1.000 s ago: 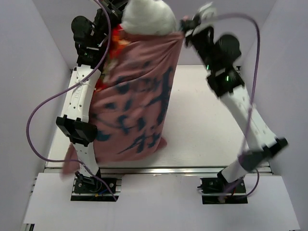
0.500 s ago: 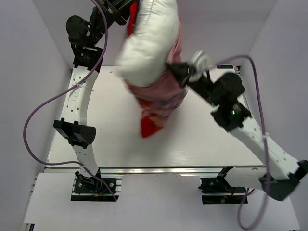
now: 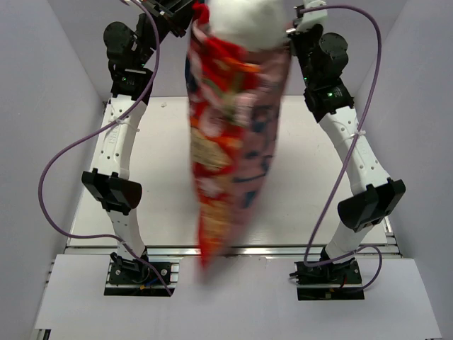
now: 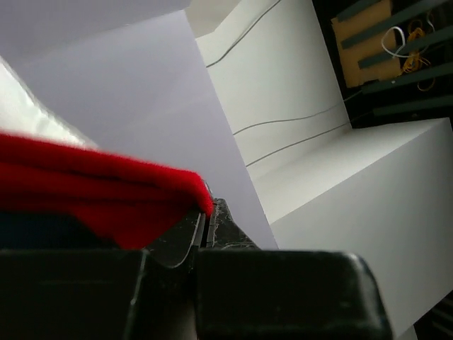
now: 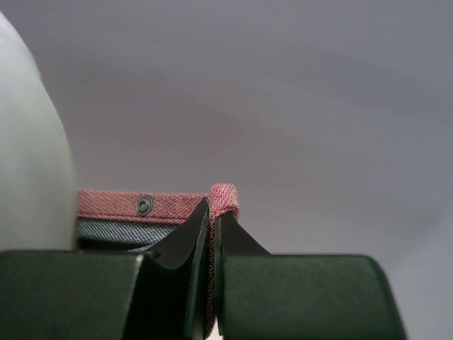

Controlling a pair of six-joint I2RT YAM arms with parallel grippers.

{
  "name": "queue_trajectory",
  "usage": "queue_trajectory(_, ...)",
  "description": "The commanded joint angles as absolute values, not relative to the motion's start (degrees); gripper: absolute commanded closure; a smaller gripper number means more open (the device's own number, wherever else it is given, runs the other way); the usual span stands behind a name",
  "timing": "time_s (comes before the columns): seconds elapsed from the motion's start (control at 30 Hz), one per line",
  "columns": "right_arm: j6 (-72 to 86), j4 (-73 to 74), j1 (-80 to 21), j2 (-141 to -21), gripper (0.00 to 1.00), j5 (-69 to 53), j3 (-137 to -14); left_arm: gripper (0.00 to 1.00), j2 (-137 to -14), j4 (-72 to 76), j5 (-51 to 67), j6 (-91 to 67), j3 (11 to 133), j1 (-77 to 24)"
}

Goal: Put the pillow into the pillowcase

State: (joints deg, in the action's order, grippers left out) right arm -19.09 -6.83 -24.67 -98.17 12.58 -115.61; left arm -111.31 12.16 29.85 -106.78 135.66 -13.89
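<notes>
Pillowcase (image 3: 226, 142) aloft again, red, pillow (image 3: 244, 21) atop, hem in clamped left hand (image 4: 209, 214), right hand (image 5: 211, 207)

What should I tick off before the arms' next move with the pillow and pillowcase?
1. Left claw shut on the pillowcase edge: ok.
2. Right claw shut on the pillowcase hem: ok.
3. Opening held up between both arms: ok.
4. Pillow fully inside: not ok, its top pokes out of the opening.
5. Lower end of the pillowcase off the table: cannot tell, it is blurred.
</notes>
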Motion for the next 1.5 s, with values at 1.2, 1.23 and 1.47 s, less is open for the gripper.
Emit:
queue_trajectory(1.2,-23.29,-25.07,-54.46,-70.22,1.00,-12.14,-92.54,1.00,-109.42,21.62,24.88,-112.14,142.02,-12.66)
queue_trajectory(1.23,-24.34,-24.44,-56.75,-70.66,1.00,-10.04,-94.03,1.00,-110.55,22.06,24.79,-112.58,142.12,-12.57)
queue_trajectory(1.47,-33.07,-23.76,-38.18,-95.89,1.00,24.40,-118.68,1.00,-109.17,21.36,26.46,-113.03,141.50,-12.22)
